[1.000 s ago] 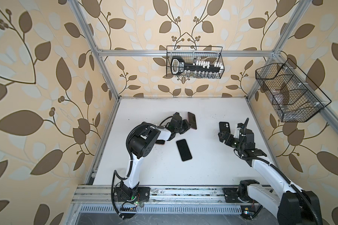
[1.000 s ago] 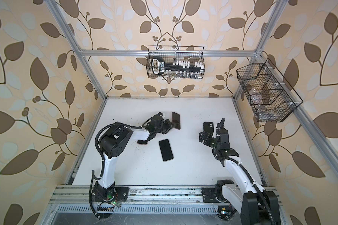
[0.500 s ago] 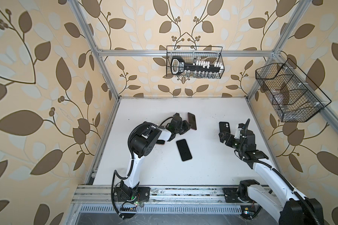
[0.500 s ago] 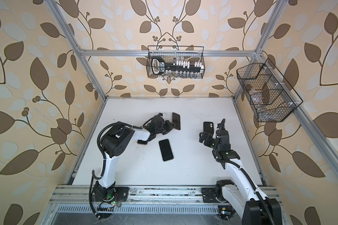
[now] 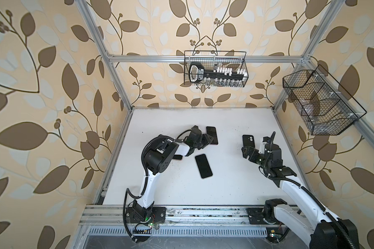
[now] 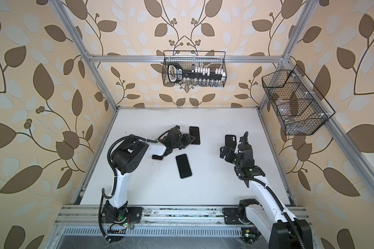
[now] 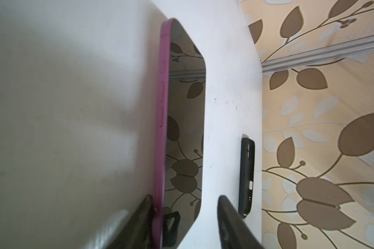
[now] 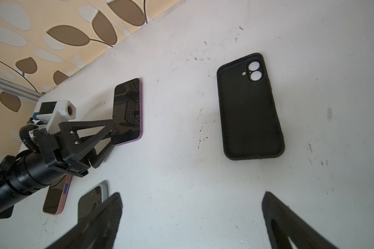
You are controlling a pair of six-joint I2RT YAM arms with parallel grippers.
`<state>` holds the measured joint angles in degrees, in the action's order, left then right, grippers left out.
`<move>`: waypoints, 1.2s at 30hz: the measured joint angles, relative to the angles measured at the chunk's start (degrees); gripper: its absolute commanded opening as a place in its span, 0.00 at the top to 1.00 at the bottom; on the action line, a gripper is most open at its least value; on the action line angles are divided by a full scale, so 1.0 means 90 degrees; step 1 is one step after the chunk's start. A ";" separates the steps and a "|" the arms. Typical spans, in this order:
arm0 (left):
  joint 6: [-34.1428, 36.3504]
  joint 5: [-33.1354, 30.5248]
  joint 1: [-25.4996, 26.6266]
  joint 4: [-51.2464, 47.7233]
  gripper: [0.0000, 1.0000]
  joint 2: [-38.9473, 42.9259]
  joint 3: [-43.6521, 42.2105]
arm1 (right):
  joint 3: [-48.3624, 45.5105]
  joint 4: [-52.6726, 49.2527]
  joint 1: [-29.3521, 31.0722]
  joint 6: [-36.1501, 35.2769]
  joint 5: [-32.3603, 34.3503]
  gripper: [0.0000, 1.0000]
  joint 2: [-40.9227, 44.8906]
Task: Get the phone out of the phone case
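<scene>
On table (image 5: 235, 189): three phones (image 5: 203, 166), one case (image 5: 247, 141); left tool (image 7: 184, 199) spread astride purple phone (image 7: 181, 129), right tool (image 8: 191, 195) spread.

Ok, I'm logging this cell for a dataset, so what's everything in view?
purple phone: 1, purple rim, far middle of table, lying flat
pale phone: 1, pale rim, table centre, screen up
pink phone: 1, pink rim, left of pale phone, partly hidden
case: 1, black, empty, far right part of table
back basket: 1, black wire, on back wall
tool set: 1, black and white, in back basket
side basket: 1, black wire, on right wall
table: 1, white, under everything
left hand: 1, black, open, at purple phone's end
right hand: 1, black, open, near case, holding nothing
</scene>
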<state>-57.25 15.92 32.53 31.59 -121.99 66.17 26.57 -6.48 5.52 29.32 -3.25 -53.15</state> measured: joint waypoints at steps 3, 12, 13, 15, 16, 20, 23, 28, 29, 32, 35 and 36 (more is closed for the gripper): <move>0.0121 -0.0109 0.0000 -0.0170 0.21 0.0172 -0.0002 | 0.0000 -0.0007 0.0163 0.0002 0.0109 0.00 -0.0005; 0.0389 -0.0529 -0.0041 -0.1455 0.01 0.1260 -0.0151 | 0.0308 -0.0279 0.1384 0.0002 0.0590 0.00 -0.0418; 0.0427 -0.0563 -0.0053 -0.1698 0.01 0.1484 -0.0158 | 0.0410 -0.0316 0.1596 0.0010 0.0661 0.00 -0.0461; 0.0515 -0.0639 -0.0117 -0.2159 0.01 0.1962 -0.0189 | 0.0610 -0.0381 0.2018 0.0049 0.0831 0.00 -0.0544; 0.0549 -0.0661 -0.0168 -0.2419 0.01 0.2261 -0.0209 | 0.0712 -0.0403 0.2263 0.0080 0.0933 0.00 -0.0605; 0.0724 -0.0809 -0.0418 -0.3517 0.01 0.3495 -0.0308 | 0.1054 -0.0476 0.3169 0.0248 0.1326 0.00 -0.0979; 0.0918 -0.0969 -0.0678 -0.4524 0.01 0.4420 -0.0321 | 0.1367 -0.0573 0.3849 0.0418 0.1661 0.00 -0.1484; 0.1044 -0.0906 -0.1511 -0.5765 0.01 0.5965 -0.0906 | 0.2011 -0.0767 0.4838 0.0695 0.2188 0.00 -0.2603; 0.1064 -0.0867 -0.1690 -0.5972 0.01 0.6207 -0.1056 | 0.2115 -0.0797 0.4979 0.0741 0.2268 0.00 -0.2812; 0.1214 -0.0780 -0.2147 -0.6688 0.01 0.6754 -0.1367 | 0.2412 -0.0877 0.5309 0.0865 0.2443 0.00 -0.3429; 0.1389 -0.0595 -0.2341 -0.7210 0.01 0.7016 -0.1469 | 0.2722 -0.1005 0.5525 0.0959 0.2545 0.00 -0.3985; 0.1438 -0.0532 -0.2385 -0.7315 0.01 0.7087 -0.1508 | 0.2827 -0.1052 0.5586 0.0984 0.2560 0.00 -0.4155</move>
<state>-44.31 11.14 11.07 -34.24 -58.22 52.60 52.01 -15.94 55.79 38.17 19.79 -90.54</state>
